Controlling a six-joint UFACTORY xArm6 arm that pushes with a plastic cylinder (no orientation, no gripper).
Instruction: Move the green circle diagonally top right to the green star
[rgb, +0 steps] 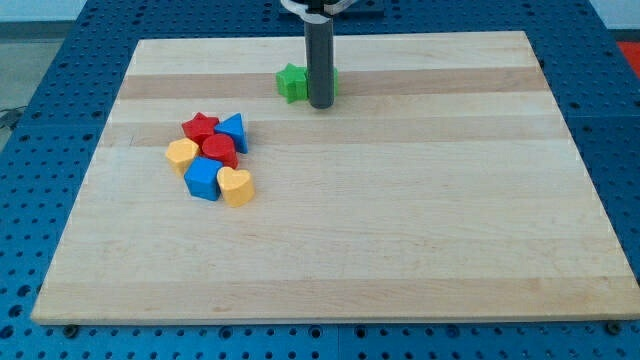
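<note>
The wooden bench (400, 220) carries a green star (292, 82) near the view's top, with another green block (334, 78) just beside it, mostly hidden. At the view's left lies a tight cluster: red star (200, 127), blue triangle (233, 131), red block (219, 150), yellow block (182, 154), blue block (202, 180), yellow heart (236, 186).

A single camera looks down at an angle on the whole pale wooden board (400, 240) from its near edge.
</note>
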